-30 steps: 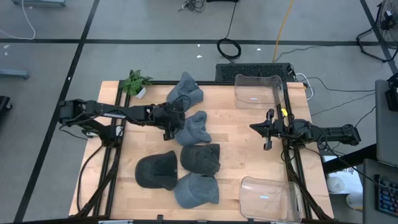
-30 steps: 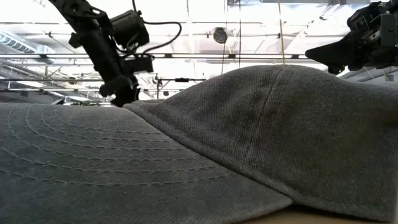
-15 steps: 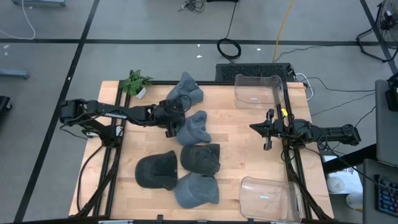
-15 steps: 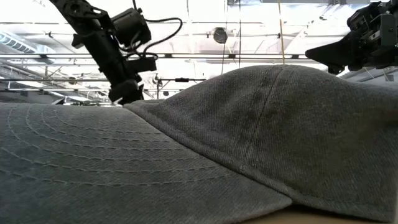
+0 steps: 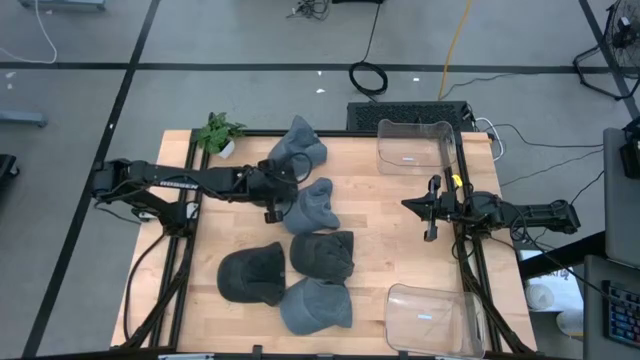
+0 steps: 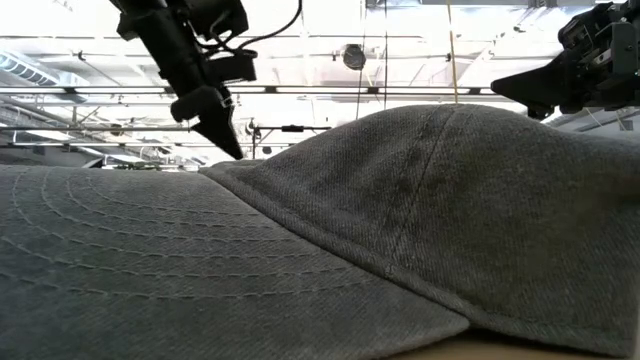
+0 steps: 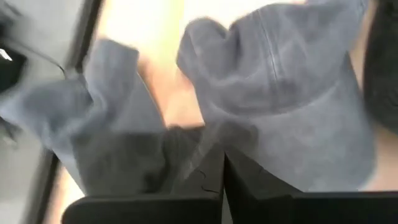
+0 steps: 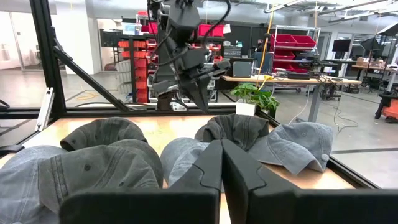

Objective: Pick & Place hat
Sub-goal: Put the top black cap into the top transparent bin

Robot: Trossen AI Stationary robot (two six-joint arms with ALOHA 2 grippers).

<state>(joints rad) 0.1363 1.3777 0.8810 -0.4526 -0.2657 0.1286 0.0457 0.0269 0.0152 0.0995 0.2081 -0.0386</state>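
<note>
Several grey and blue-grey hats lie on the wooden table. The pale blue-grey hat rests on its brim and crown near the table's middle, with another hat at the far edge. My left gripper hangs shut just left of the pale hat and above it, with nothing between its fingers. The right wrist view shows my left gripper clear above the hats. My right gripper waits shut at the table's right side.
Three more hats lie toward the near edge. Two clear plastic bins stand at the far right and near right. A small potted plant stands at the far left corner.
My left gripper has risen from down among the hats and its fingers have shut on nothing. The hats lie as they did.
</note>
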